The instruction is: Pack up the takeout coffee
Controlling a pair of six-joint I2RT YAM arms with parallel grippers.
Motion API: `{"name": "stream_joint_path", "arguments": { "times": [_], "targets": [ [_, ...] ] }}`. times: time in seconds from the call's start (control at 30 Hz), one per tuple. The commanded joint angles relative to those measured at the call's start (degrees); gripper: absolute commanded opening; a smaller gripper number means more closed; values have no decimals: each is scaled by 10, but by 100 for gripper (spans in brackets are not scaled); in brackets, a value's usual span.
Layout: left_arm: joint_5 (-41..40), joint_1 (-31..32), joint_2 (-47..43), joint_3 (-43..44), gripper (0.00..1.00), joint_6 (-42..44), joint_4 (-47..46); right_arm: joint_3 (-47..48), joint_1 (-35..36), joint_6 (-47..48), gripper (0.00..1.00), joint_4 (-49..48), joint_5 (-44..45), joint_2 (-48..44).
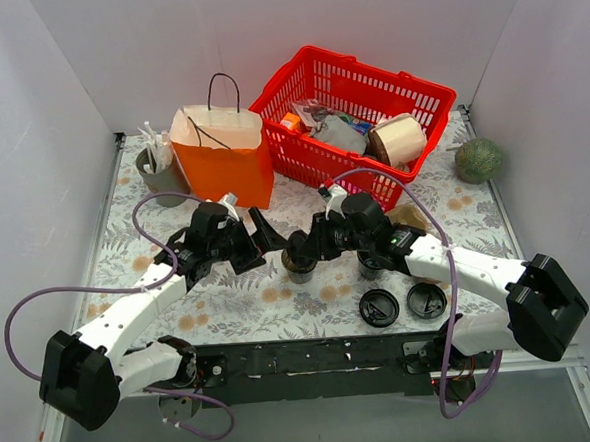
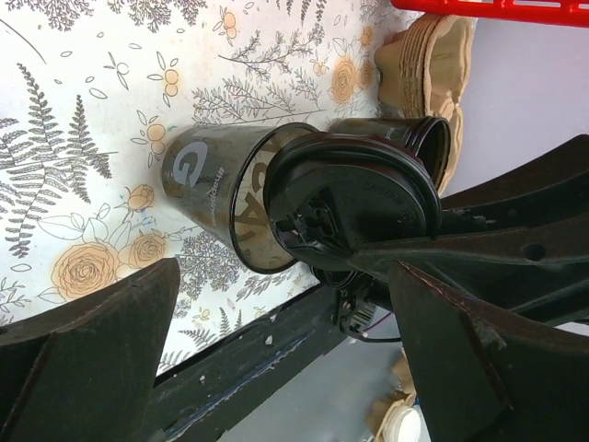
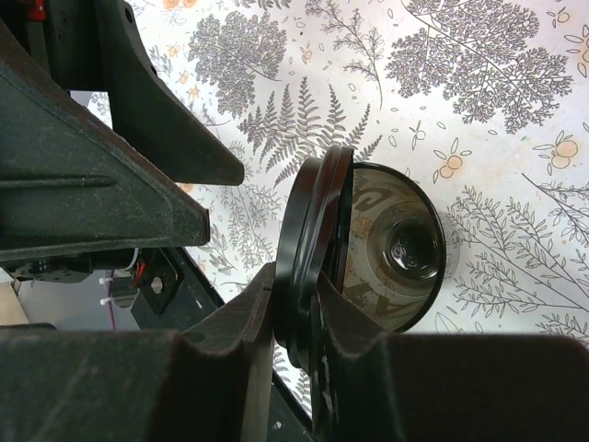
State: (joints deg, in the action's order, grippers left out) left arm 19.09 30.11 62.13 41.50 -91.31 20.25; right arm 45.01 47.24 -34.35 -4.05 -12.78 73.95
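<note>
A: Where was the small dark takeout cup with the brown inside [image 1: 300, 268] at that point?

B: Upright on the flowered table cover [image 1: 235, 303], just in front of the red plastic mesh basket [image 1: 407, 86], on its near side. It was not yet packed.

A: And the round black plastic lid [image 2: 354, 198]?

B: The right gripper [image 3: 296, 295] had it pinched by the rim, fingers starting to open. It leaned tilted against the cup's mouth, seemingly touching at one edge, not seated flat.

A: So a push down could have gone badly.

B: I judged so. Pressed on the slant, the lid might have snapped on crooked or skidded off. Worse, the left gripper [image 2: 283, 265] stood beside the cup with its jaws wide apart, touching nothing, so the cup had no brace. A sideways shove would likely have tipped or slid it.

A: Anything near enough to hit?

B: The like black cup with the black inside [image 2: 409, 136], also in front of the basket, further toward its right end. A toppling cup or a swinging finger could have knocked it.

A: Any liquid inside ours?

B: I could not tell.
</note>
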Motion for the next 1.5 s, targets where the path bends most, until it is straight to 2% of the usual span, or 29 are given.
{"name": "stream_joint_path", "arguments": {
  "times": [0.0, 0.17, 0.73, 1.1, 1.47],
  "targets": [
    [13, -1, 12, -5, 98, -1, -20, -8, -6, -11, 25, -25, 0, 8],
    [23, -2, 29, -6, 98, -3, -35, -14, -10, -12, 26, -20, 3, 9],
    [36, -2, 90, 6, 98, -4, -44, 9, -12, 25, 49, 35, 60, 5],
    [45, -1, 105, 12, 98, -19, -61, 4, -12, 31, 51, 26, 88, -7],
    [45, -2, 120, 13, 98, -27, -64, 14, -12, 46, 56, 55, 103, 1]
  ]
}}
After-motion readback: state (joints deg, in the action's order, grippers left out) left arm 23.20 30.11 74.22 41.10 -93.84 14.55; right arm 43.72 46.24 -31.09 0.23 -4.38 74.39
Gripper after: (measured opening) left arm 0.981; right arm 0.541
